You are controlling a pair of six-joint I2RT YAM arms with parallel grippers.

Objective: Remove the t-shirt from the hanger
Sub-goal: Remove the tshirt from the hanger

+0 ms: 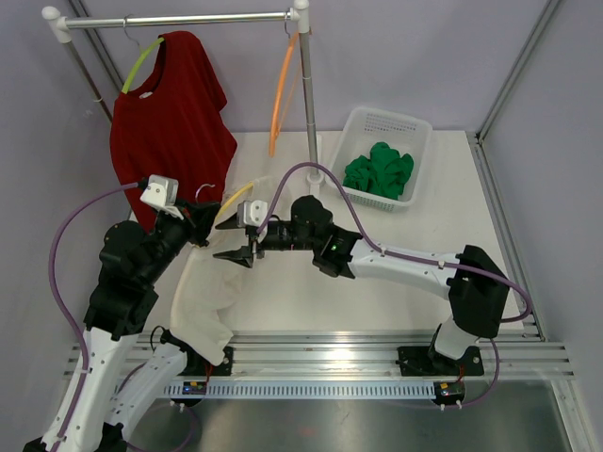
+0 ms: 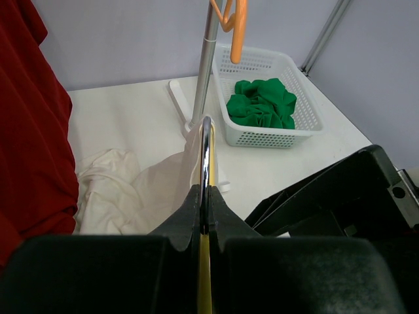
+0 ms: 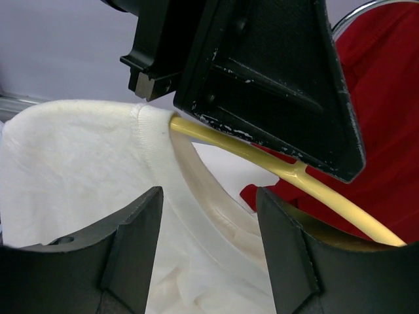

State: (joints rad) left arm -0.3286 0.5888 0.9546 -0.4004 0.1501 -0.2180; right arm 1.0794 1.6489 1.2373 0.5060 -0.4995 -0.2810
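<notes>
T-shirt, white [image 3: 65, 163]: the ribbed collar lies in the gap between the right gripper's [image 3: 209, 196] two black fingers, which stand apart on either side of it. Whether they touch the cloth cannot be told.

Left gripper [image 2: 204, 209]: fingers pressed together on the yellow hanger [image 3: 327, 196], at the neck where the chrome hook meets the smooth plastic bar (the bar passes inside the collar).

Right arm: stretched high above the table [image 1: 396, 273] from the right, wrist level, fingers pointing left.

Left arm: folded upward, forearm angled toward the centre, meeting the right gripper tip to tip.

The soft, wrinkled knit hangs from the hanger and bunches on the table at front left, between the arms.

Behind, a red t-shirt [image 1: 170, 122] hangs on a green hanger [image 1: 141, 64] from a metal rail [image 1: 179, 19], next to a bare orange hanger [image 1: 283, 85]. At right rear, a white perforated basket [image 1: 415, 122] holds crumpled green cloth [image 1: 379, 171].
</notes>
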